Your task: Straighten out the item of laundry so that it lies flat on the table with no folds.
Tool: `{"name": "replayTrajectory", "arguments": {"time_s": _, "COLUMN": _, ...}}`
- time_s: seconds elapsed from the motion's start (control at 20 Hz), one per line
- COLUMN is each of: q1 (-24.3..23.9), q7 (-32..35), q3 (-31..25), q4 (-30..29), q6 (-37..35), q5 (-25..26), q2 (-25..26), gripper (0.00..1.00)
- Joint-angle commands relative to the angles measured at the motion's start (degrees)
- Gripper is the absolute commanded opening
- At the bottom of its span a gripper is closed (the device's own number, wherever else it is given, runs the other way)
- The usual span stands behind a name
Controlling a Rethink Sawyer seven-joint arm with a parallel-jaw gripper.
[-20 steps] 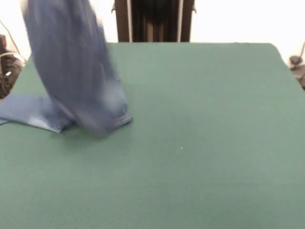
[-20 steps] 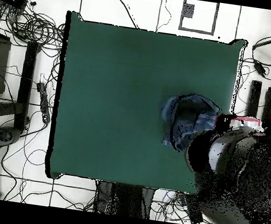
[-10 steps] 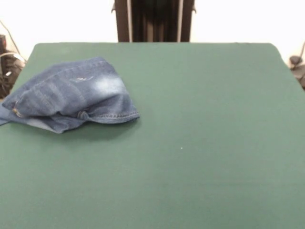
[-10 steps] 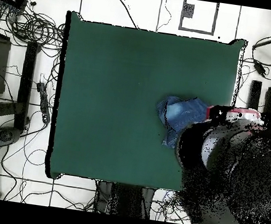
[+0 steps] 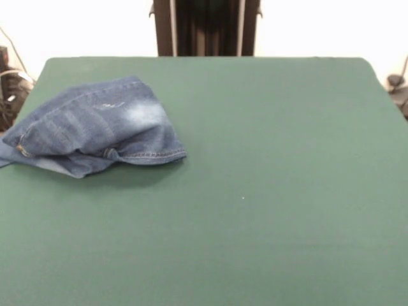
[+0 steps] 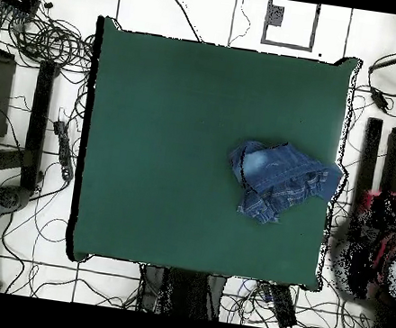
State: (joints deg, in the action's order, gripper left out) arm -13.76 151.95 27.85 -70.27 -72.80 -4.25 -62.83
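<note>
Dark green cloth-covered table point(image 5: 274, 191) carries crumpled blue denim jeans point(image 5: 95, 135) with faded patch, bunched in a heap against one long edge, slightly overhanging it in the overhead view point(image 6: 281, 183). Folds remain, so flattening looks unfinished. Claw is beside the table at the right edge of the overhead view, not holding the jeans; whether it is open or closed cannot be told.

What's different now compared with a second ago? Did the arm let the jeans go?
Yes. A second ago the jeans hung lifted above the table; they have since dropped into a crumpled heap by its edge. The arm that covered part of them from above has pulled back off the table. The heap is still folded, not flat, and lies in the same area.
</note>
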Motion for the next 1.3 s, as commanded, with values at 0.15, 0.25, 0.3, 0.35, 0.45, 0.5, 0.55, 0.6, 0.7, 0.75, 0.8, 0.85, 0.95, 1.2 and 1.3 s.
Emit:
{"name": "replayTrajectory", "arguments": {"time_s": 0.15, "q1": -12.34, "q7": -20.73, "q3": -6.07, "q4": -9.7, "q6": 0.57, "q5": -0.22, "q2": -2.56, "gripper": 1.0}}
{"name": "replayTrajectory", "arguments": {"time_s": 0.25, "q1": -15.14, "q7": -24.43, "q3": -7.24, "q4": -10.42, "q6": 2.32, "q5": 0.57, "q2": -2.92, "gripper": 1.0}}
{"name": "replayTrajectory", "arguments": {"time_s": 0.3, "q1": -16.24, "q7": -25.4, "q3": -7.87, "q4": -10.89, "q6": 3.07, "q5": 0.67, "q2": -3.12, "gripper": 1.0}}
{"name": "replayTrajectory", "arguments": {"time_s": 0.35, "q1": -17.71, "q7": -26.59, "q3": -8.54, "q4": -11.14, "q6": 4.28, "q5": 0.94, "q2": -2.99, "gripper": 1.0}}
{"name": "replayTrajectory", "arguments": {"time_s": 0.45, "q1": -19.46, "q7": -26.44, "q3": -9.14, "q4": -11.43, "q6": 4.9, "q5": 1.58, "q2": -2.89, "gripper": 1.0}}
{"name": "replayTrajectory", "arguments": {"time_s": 0.5, "q1": -20.29, "q7": -27.32, "q3": -9.72, "q4": -11.86, "q6": 5.94, "q5": 1.68, "q2": -3.03, "gripper": 1.0}}
{"name": "replayTrajectory", "arguments": {"time_s": 0.55, "q1": -21.44, "q7": -29.42, "q3": -10.34, "q4": -11.83, "q6": 7.25, "q5": 2.48, "q2": -3.04, "gripper": 1.0}}
{"name": "replayTrajectory", "arguments": {"time_s": 0.6, "q1": -22.2, "q7": -30.66, "q3": -10.88, "q4": -12.11, "q6": 8.25, "q5": 2.64, "q2": -3.21, "gripper": 1.0}}
{"name": "replayTrajectory", "arguments": {"time_s": 0.7, "q1": -23.5, "q7": -33.71, "q3": -11.76, "q4": -12.56, "q6": 10.39, "q5": 3.31, "q2": -3.61, "gripper": 1.0}}
{"name": "replayTrajectory", "arguments": {"time_s": 0.75, "q1": -23.96, "q7": -35.18, "q3": -12.15, "q4": -13.13, "q6": 12.98, "q5": 3.93, "q2": -3.97, "gripper": 1.0}}
{"name": "replayTrajectory", "arguments": {"time_s": 0.8, "q1": -24.05, "q7": -34.88, "q3": -12.16, "q4": -13.24, "q6": 13.37, "q5": 4.18, "q2": -4.02, "gripper": 1.0}}
{"name": "replayTrajectory", "arguments": {"time_s": 0.85, "q1": -24.02, "q7": -34.29, "q3": -12.23, "q4": -13.75, "q6": 13.85, "q5": 4.1, "q2": -4.11, "gripper": 1.0}}
{"name": "replayTrajectory", "arguments": {"time_s": 0.95, "q1": -23.82, "q7": -33.43, "q3": -12.25, "q4": -14.13, "q6": 15.28, "q5": 4.97, "q2": -4.24, "gripper": 1.0}}
{"name": "replayTrajectory", "arguments": {"time_s": 1.2, "q1": -23.73, "q7": -34.35, "q3": -12.11, "q4": -14.62, "q6": 16.19, "q5": 5.42, "q2": -4.36, "gripper": 1.0}}
{"name": "replayTrajectory", "arguments": {"time_s": 1.3, "q1": -24.29, "q7": -35.15, "q3": -12.48, "q4": -15.01, "q6": 15.73, "q5": 4.77, "q2": -4.47, "gripper": 1.0}}
